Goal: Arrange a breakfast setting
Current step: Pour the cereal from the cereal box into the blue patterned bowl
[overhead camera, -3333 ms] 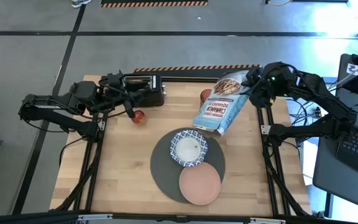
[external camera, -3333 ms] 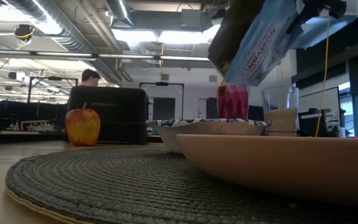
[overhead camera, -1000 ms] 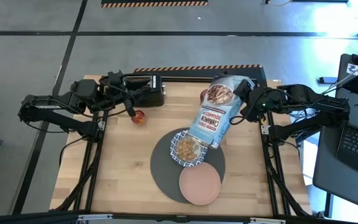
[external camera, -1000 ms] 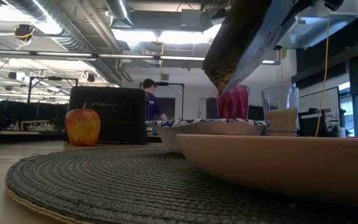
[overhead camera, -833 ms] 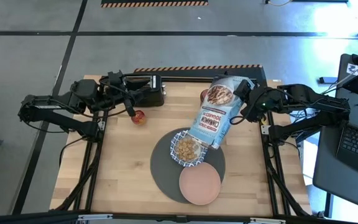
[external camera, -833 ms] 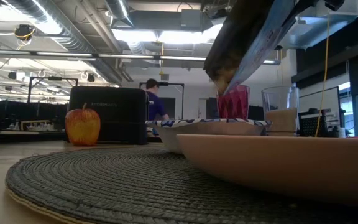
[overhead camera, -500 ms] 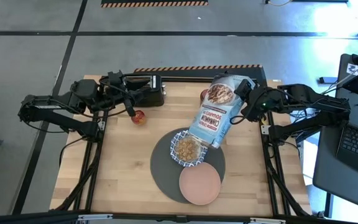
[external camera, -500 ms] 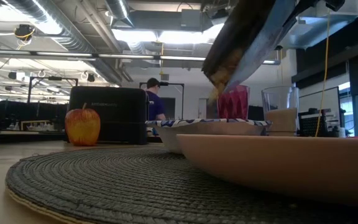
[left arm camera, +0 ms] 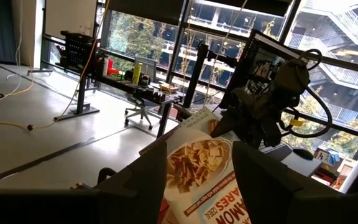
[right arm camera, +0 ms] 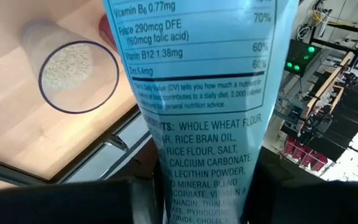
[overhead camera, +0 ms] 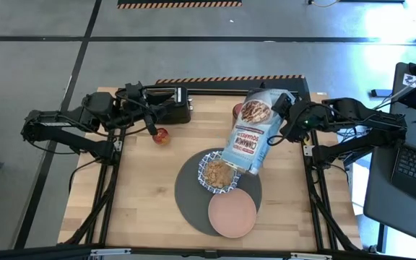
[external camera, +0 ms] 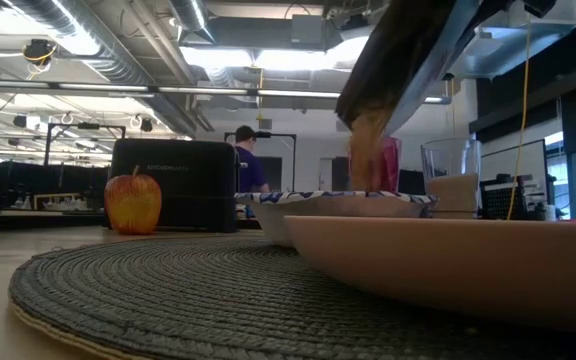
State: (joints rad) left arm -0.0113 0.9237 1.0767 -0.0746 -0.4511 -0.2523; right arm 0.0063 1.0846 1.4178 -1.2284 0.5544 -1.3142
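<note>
Low in the frame lies the salmon-pink plate (overhead camera: 232, 210) on the round mat (overhead camera: 191, 196). Above it, mid-frame, my right gripper (overhead camera: 279, 121) is clamped on the cereal bag (overhead camera: 251, 133), tilted mouth-down so cereal falls into the patterned bowl (overhead camera: 219, 172). My left gripper (overhead camera: 155, 110), probably empty, waits upper left beside the toaster (overhead camera: 170, 102).

My two arms are dark, jointed tubes with black cables looped along them. A small green light glows on my right arm (overhead camera: 307, 121) near the wrist. My left gripper's fingers (left arm camera: 263, 180) are broad, flat, matte dark slabs. My right gripper's fingers (right arm camera: 61, 199) show as plain black blocks.
</note>
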